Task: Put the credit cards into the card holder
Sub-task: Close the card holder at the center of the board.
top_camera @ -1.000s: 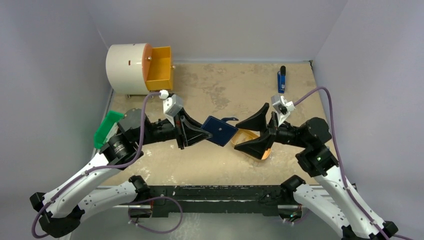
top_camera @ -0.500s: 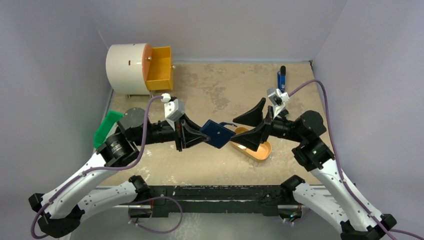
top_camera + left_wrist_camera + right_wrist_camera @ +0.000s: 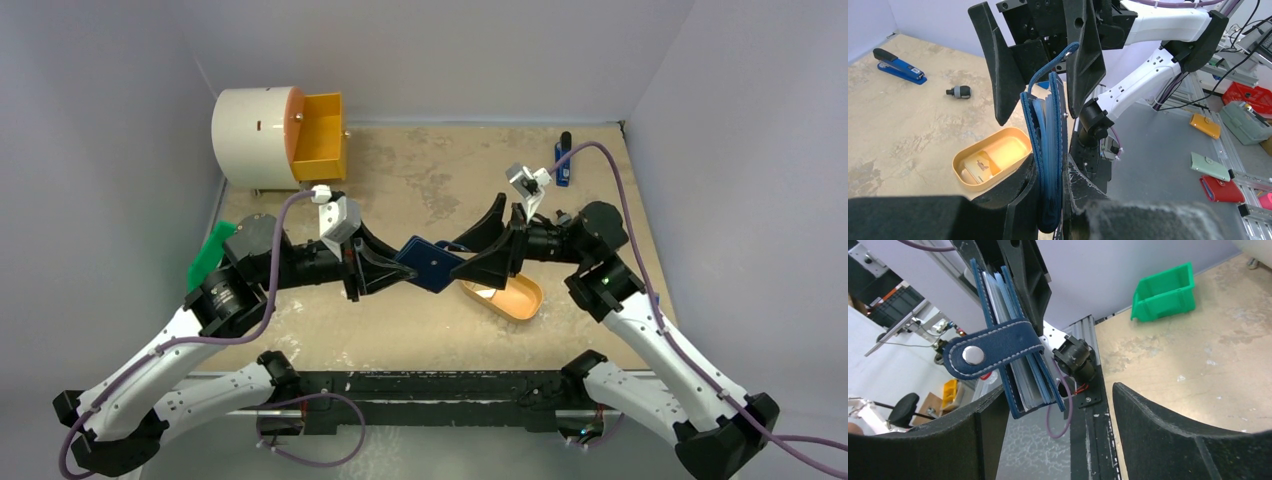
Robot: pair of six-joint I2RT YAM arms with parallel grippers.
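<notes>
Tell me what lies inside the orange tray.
One pale card lies in the tray, at one end. Whether more cards lie beneath it cannot be seen.

Card holder (image 3: 432,262) above counter (image 3: 420,180) centre, clamped in left jaws, far end between right jaws. Tray (image 3: 510,298) just right-front, credit card (image 3: 979,165) inside. Drum (image 3: 255,122) back-left, bin (image 3: 207,257) left edge, stapler (image 3: 562,160) back-right.

My right gripper (image 3: 458,262) has edged closer to the left one, its wide jaws now straddling the card holder (image 3: 428,262).
</notes>
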